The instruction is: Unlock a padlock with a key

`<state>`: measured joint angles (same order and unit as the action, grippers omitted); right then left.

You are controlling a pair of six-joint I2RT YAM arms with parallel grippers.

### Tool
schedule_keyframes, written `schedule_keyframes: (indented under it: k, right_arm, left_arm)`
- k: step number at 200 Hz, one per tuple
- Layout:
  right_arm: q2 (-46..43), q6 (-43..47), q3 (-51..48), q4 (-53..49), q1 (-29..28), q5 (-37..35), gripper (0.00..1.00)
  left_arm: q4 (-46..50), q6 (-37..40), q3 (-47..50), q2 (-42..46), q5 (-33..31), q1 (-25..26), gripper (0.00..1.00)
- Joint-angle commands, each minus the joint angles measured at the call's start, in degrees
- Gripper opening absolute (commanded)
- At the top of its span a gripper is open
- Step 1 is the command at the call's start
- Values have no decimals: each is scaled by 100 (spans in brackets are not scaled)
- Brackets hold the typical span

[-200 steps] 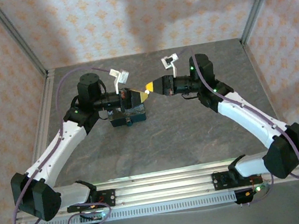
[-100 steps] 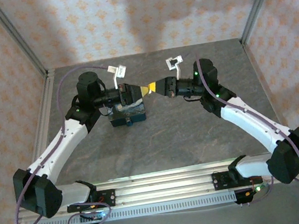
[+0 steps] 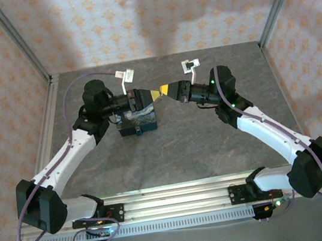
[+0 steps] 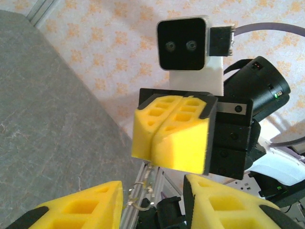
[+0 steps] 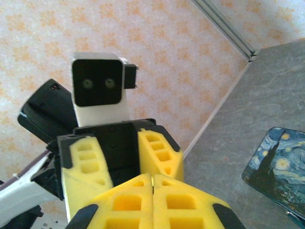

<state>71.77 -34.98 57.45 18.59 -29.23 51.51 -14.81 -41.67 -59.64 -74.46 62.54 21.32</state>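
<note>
Two pincers: facing tip to tip above the box (image 3: 139, 122), upper centre, likely for a handover.
Left pincer (image 4: 152, 205): fingers standing apart.
Right pincer (image 4: 162, 141): pressing together, seemingly pinching a thin loop (image 4: 139, 195).
Padlock: blue body hiding; the loop is perhaps its own.

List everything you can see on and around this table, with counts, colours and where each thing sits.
Painted box: one, dark blue with yellow swirls, left of the middle of the table.
Wire loop: one, thin and silvery, hanging just below the right pincer; what it belongs to is unclear.
Table: one, grey, stone-patterned.
Walls: peach, patterned, on three sides.
Rail: one, silver, near edge.
Arms: two, white and black, left arm and right arm, reaching inward.
Left pincer: one, yellow pads, open, facing the right pincer.
Right pincer: one, yellow pads, shut.
</note>
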Motion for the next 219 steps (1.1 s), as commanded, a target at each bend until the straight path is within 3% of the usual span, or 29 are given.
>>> schedule_keyframes:
  k: [1, 110, 151, 219]
  right_arm:
    - [-93, -114, -22, 479, -47, -62, 0]
    - [65, -208, 12, 620, -204, -131, 0]
    - [68, -193, 0, 603, -223, -165, 0]
    - [-21, -56, 1, 269, -232, -472, 0]
  left_arm:
    - [-406, -152, 64, -43, 19, -32, 39]
    - [-361, -124, -31, -54, 223, -14, 24]
    - [-157, 63, -56, 26, 250, -14, 0]
    - [959, 797, -200, 250, 1, -102, 0]
